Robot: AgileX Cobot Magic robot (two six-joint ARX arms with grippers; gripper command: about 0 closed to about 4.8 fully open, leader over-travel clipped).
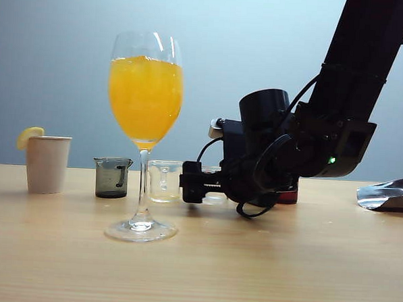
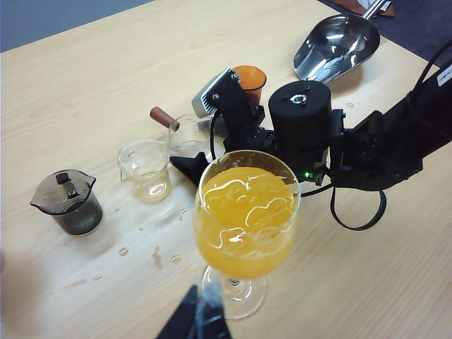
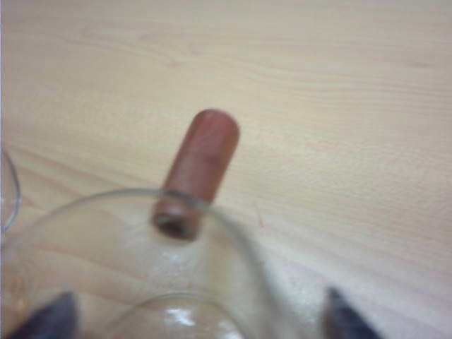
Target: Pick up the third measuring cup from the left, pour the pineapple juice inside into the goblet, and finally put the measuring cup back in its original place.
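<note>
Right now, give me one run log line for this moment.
goblet: full of orange juice | third measuring cup: emptied, on table | right gripper: jaws open around it | left gripper: high above table, closed and empty

Four small measuring cups [image 2: 145, 169], one goblet [image 2: 247, 219], one paper cup [image 1: 47, 164].

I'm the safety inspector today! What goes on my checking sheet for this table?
Surface: wood-grain table, with spilled drops on it.
Job's things: goblet full of orange-yellow juice; third measuring cup upright, looks empty.
Clutter: paper cup with lemon, dark cup, clear cup, amber cup, metal scoop.
Grippers: right gripper open around the third measuring cup; left gripper high above the table, closed and empty.
Cables: black loop on the right arm.
Surroundings: plain blue-grey wall.
</note>
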